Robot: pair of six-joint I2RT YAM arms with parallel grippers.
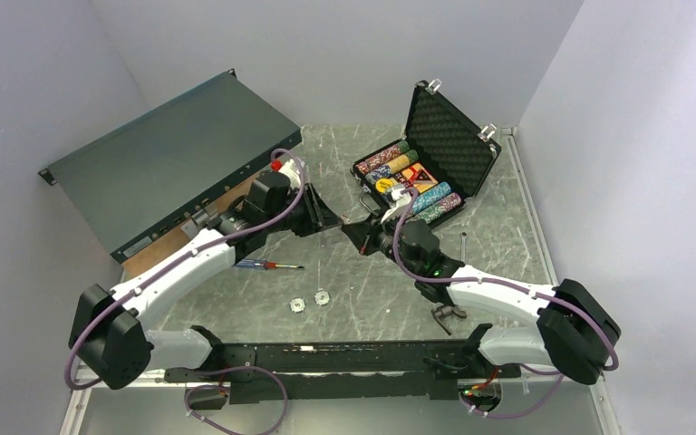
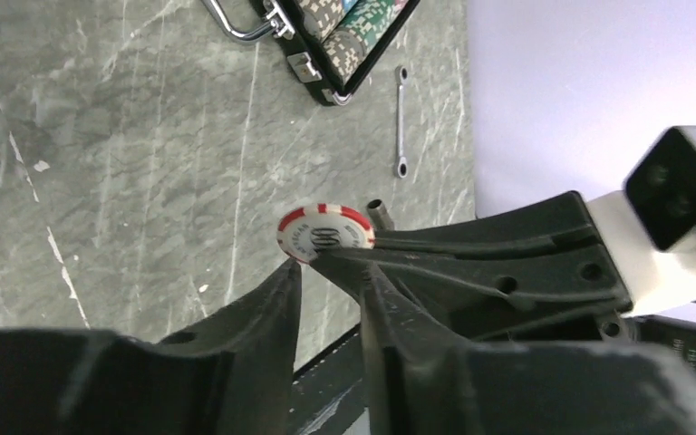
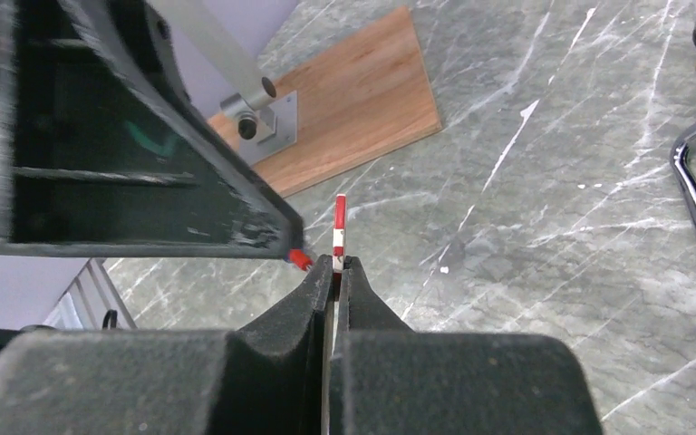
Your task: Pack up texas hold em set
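From above, the two arms reach in over the middle of the grey marbled desk point(image 1: 372, 290), and the left pincer point(image 1: 333, 220) and right pincer point(image 1: 353, 227) meet tip to tip. What lies between them is too small to make out from here. Behind and to the right stands the black briefcase point(image 1: 444, 140), its foam-lined lid propped open and rows of multicoloured poker chips point(image 1: 408, 177) packed inside. Two small white-grey chips point(image 1: 321, 296) lie loose on the desk near the arm bases. A red-blue handled screwdriver point(image 1: 267, 265) rests left of them, and a small silver wrench point(image 1: 465, 246) lies right of the right arm. A grey metal panel point(image 1: 172, 154) leans at the back left.

From the left wrist, a red-and-white chip point(image 2: 324, 234) hangs above the desk, face towards the camera. The left pincer's fingers point(image 2: 272, 308) stand partly open at their tips, right under the chip's lower rim. I cannot tell whether they nip it. The right pincer comes in from the right and meets the chip's edge.

From the right wrist it is plainer. The right pincer point(image 3: 335, 269) is pressed onto the chip, which stands edge-on between its pads. The left pincer's black body sits just beside it, with a wooden board point(image 3: 353, 109) on the desk beyond.
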